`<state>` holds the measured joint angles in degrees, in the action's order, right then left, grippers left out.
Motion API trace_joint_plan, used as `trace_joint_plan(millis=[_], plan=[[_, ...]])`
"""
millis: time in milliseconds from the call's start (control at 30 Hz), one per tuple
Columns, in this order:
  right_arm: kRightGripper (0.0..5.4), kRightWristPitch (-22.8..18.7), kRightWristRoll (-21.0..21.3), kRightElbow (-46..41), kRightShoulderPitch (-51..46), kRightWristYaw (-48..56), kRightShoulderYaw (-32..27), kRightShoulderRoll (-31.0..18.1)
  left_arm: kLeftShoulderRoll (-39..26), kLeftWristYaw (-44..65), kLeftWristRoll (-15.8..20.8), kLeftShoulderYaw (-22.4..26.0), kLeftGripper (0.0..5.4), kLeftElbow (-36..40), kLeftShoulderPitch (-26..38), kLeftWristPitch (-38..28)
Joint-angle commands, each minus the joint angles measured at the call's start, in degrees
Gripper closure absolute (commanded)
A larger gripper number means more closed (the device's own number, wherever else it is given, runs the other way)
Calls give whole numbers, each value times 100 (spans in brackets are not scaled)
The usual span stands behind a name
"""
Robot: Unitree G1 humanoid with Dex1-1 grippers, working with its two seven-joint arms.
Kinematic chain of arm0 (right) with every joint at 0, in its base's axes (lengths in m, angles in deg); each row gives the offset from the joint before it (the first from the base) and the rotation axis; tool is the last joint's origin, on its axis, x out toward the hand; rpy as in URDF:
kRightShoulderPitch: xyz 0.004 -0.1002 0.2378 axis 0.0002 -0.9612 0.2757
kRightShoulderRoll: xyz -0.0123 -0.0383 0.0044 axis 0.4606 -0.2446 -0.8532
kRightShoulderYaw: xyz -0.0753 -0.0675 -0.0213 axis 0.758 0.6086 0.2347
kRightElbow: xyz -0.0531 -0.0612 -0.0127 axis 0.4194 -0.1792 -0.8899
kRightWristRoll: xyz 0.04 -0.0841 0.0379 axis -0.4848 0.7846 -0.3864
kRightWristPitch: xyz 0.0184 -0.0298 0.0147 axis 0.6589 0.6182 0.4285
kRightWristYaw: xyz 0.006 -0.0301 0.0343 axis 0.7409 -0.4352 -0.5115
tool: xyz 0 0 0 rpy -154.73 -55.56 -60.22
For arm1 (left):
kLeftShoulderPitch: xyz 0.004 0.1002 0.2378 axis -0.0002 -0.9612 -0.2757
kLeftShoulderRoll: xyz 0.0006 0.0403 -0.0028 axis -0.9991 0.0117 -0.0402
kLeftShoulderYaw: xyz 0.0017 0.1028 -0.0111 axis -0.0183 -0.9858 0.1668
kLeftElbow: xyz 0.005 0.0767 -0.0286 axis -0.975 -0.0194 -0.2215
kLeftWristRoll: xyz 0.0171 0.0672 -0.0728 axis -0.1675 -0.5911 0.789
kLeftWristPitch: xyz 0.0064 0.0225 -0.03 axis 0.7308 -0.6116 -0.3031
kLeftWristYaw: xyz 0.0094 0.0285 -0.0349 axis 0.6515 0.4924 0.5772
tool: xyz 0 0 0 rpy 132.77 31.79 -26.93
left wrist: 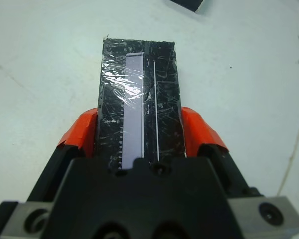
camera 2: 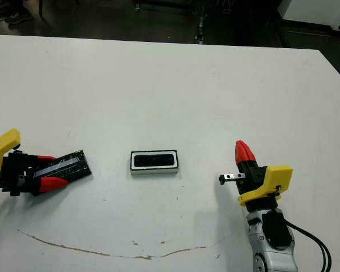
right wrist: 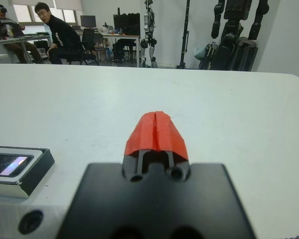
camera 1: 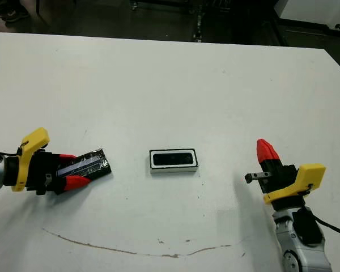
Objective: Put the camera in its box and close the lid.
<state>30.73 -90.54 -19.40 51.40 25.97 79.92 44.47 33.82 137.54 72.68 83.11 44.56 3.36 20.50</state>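
Camera [camera 1: 173,158] looks already seated in the box [camera 1: 174,168]: dark block fills the white-sided tray, thin black rim around it. Box sits mid-table [camera 1: 170,85], long side running left-right. So my read is the step in hand is the lid.

Left pincer [camera 1: 73,173] has the lid [camera 1: 86,165] clamped between its red fingers [left wrist: 82,133], one on each long edge; they close only as far as the lid's width. Lid's far end looks to be resting on or just above the table, well left of the box, not touching it. Can't tell which from these views.

Lid: flat black glossy rectangle, crinkled clear film over it, pale greyish strip running lengthwise down the middle, thin white line beside the strip. Slightly bigger than the tray, so it should drop over.

Right pincer [camera 1: 264,149] is empty, red tips pressed together with no gap, parked right of the box and well apart from it.

Next move, as I judge it: lift the lid, carry it right until it's over the box, square its long axis to the tray's, lower flat. The lid is currently skewed relative to the box, so it needs some yaw correction. Glossy film may be slippery under an edge grip. Right pincer could brace the box if it slides.
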Motion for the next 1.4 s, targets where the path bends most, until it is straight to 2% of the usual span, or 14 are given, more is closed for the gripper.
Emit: trace_joint_plan(millis=[33,200,367,533,733,900,1133,1400], plan=[[540,-50,16,56,-23,-33,10,-49,332,-303,147,281,223,226,-171,-351],[540,-9,82,96,-31,-62,22,-59,744,-518,362,406,223,496,-45,-701],[540,2,48,80,-52,-34,21,-64,863,-474,428,192,223,596,390,-668],[540,22,90,83,-59,-60,51,-56,952,-117,358,-297,223,125,1104,-644],[540,141,72,157,-70,-21,77,-36,1117,156,-20,-1008,223,-508,1933,-520],[540,156,113,154,-99,-58,114,-22,1594,826,-204,-1478,223,-1692,2667,-727],[540,86,112,102,-114,-108,136,-27,2056,1105,-550,-1656,223,-2671,3032,-1246],[540,141,132,146,-112,-83,167,-23,2267,1159,-675,-1628,223,-2958,2954,-1418]])
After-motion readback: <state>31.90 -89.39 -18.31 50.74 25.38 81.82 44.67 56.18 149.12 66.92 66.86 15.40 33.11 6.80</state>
